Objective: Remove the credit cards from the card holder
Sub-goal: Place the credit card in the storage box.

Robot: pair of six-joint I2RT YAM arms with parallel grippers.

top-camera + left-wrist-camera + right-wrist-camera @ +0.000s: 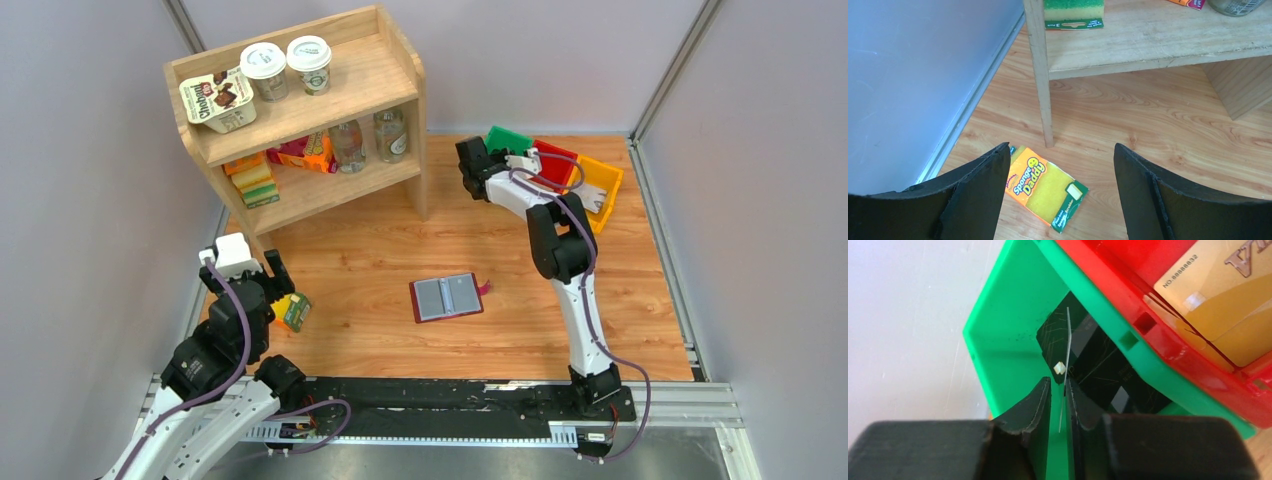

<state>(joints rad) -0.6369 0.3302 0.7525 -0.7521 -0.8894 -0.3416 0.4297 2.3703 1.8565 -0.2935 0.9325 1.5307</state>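
The card holder [446, 297] lies open and flat on the table's middle, maroon with grey sleeves facing up. My right gripper [497, 150] is at the far right over the green bin [1008, 340]. Its jaws [1059, 382] stand a narrow gap apart, with a thin card [1067, 340] edge-on between them, close to the right finger and apart from the left one. A black credit card [1108, 370] lies in the green bin below. A gold card [1218, 305] rests in the red bin [1128, 285]. My left gripper [1060, 150] hangs open and empty at the near left.
A wooden shelf [330, 110] with cups, bottles and sponges stands at the back left. A Sponge Daddy pack [1045, 187] lies on the floor under my left gripper, near the shelf leg [1045, 100]. A yellow bin [600, 185] sits beside the red one. Grey walls enclose the table.
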